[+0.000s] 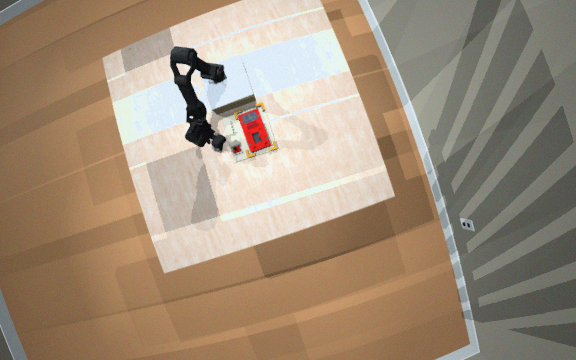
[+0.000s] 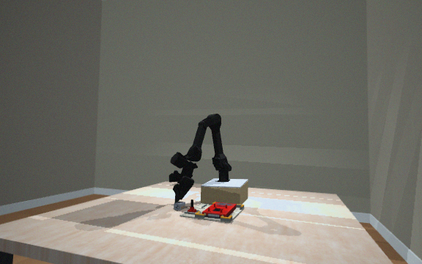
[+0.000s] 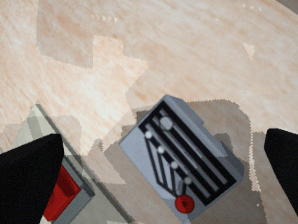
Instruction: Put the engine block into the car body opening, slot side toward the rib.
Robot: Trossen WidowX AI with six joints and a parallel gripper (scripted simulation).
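Observation:
The grey engine block [image 2: 179, 206] [image 3: 175, 155] lies on the table beside the pale base plate, apart from it. In the wrist view its face with black grooves, pale dots and one red disc shows, turned diagonally. My gripper [image 2: 176, 201] [image 3: 166, 142] is open above the block, one finger off each side, nothing held. In the top view the arm hides the block. The red car body [image 1: 263, 131] [image 2: 228, 210] lies on the base plate [image 1: 241, 158] [image 3: 30, 122], with a dark opening [image 1: 256, 137] in it. The rib cannot be made out.
A red piece [image 1: 237, 149] [image 2: 192, 210] [image 3: 65, 192] with an upright black post stands on the plate between block and car body. Yellow corner brackets surround the body. The arm's box-shaped base [image 1: 233, 92] [image 2: 223, 195] stands behind the plate.

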